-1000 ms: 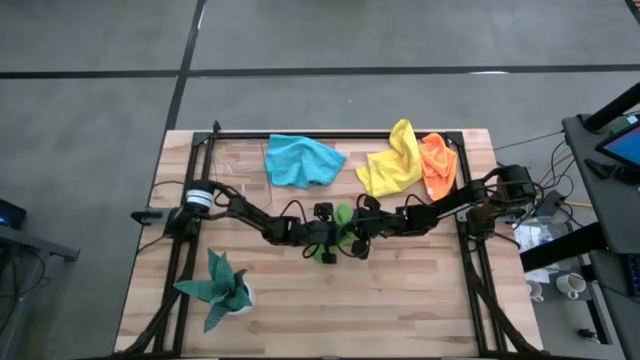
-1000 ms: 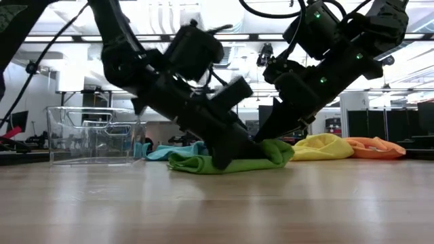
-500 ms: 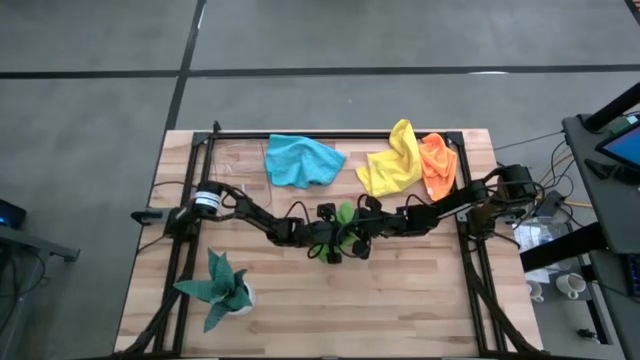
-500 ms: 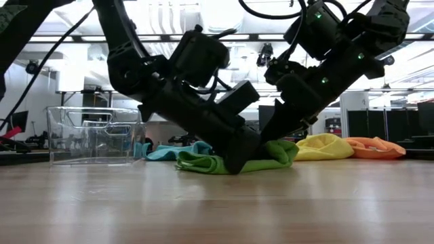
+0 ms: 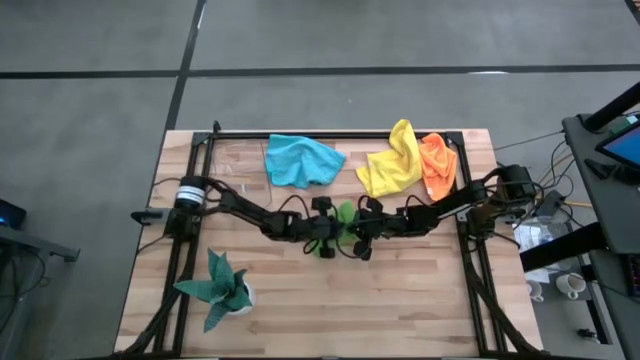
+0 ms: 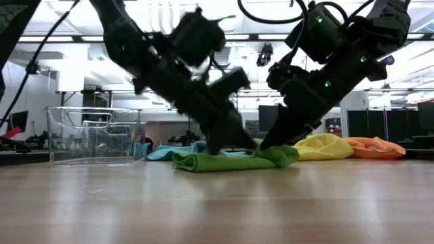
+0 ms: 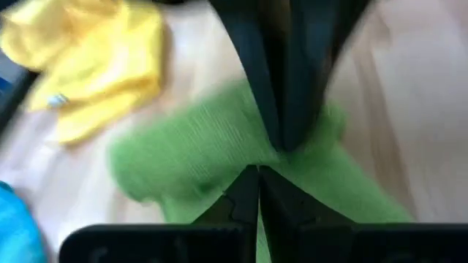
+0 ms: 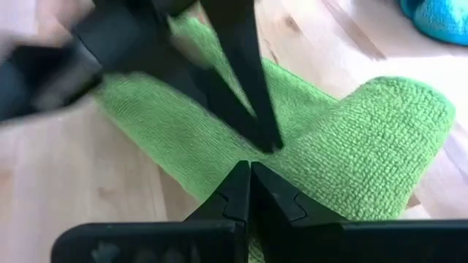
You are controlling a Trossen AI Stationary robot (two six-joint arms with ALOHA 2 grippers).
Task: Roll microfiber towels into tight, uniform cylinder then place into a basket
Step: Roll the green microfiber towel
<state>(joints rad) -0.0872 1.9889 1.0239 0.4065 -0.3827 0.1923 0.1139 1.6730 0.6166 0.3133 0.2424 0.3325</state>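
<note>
The lime green towel lies at the table's middle as a low flattened roll, bunched thicker at one end. My left gripper is shut and slants down over the towel's middle. My right gripper is also shut and slants down onto the bunched end, facing the left one. The blue towel, yellow towel and orange towel lie crumpled along the far edge. The clear basket stands on the table at the far left. My left gripper's shut fingertips stand at the top of the green towel's middle, slanting down from the table's left. Whether they touch the cloth, I cannot tell. My right gripper rests its shut fingertips on the towel's bunched end, slanting down from the table's right. The towel lies on the table under them.
A teal spiky plant in a white pot stands near the front left. A black metal frame runs along the table's sides. Bare wood lies in front of the green towel.
My left gripper first slid low along the table toward the right gripper, into the green towel. It then rose and drew back toward the table's left, above the towel's middle. The towel's left end lies slightly closer to the right gripper now. Both grippers stayed shut.
</note>
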